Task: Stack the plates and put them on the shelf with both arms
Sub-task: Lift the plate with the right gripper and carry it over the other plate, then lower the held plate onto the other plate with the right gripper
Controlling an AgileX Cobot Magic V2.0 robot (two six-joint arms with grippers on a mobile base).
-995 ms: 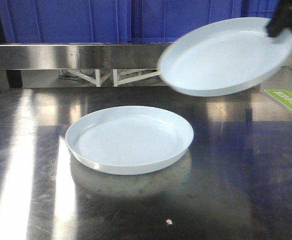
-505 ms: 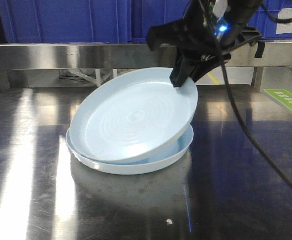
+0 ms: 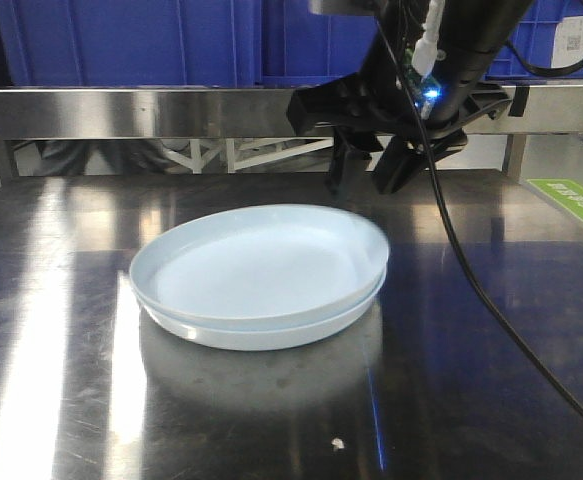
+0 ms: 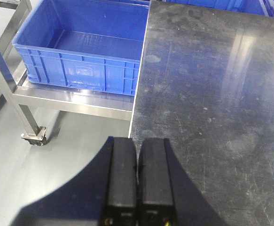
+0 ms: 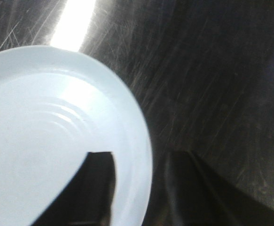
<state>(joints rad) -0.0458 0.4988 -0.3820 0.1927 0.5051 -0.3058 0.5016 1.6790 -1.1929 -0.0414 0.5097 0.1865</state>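
- The two plates sit nested mid-table: the top plate point(image 3: 261, 262) lies flat inside the lower plate point(image 3: 281, 328), rims nearly level.
- The right gripper point(image 3: 365, 180) hangs just above the stack's far right rim, jaws apart and touching neither plate. A blue light point(image 3: 429, 95) glows on its body.
- In the right wrist view, one finger point(image 5: 97, 188) overlaps the ridged plate's inside and the other point(image 5: 183, 188) is over bare table, with the rim between them.
- A black cable point(image 3: 471, 285) trails from that arm across the steel table point(image 3: 61, 300), right of the plates.
- The left gripper point(image 4: 137, 174) has its jaws pressed together, holding nothing, over the table's edge.
- Below that edge, an open blue crate point(image 4: 80, 52) rests on a steel cart shelf point(image 4: 71, 101) with a caster point(image 4: 33, 136).
- Behind the table run a steel rail point(image 3: 121, 110) and blue bins point(image 3: 131, 40).
- A white speck point(image 3: 338, 442) lies near the front edge.
- A green floor sign point(image 3: 571, 200) and a white bin label point(image 3: 576, 40) carry writing too small to read.
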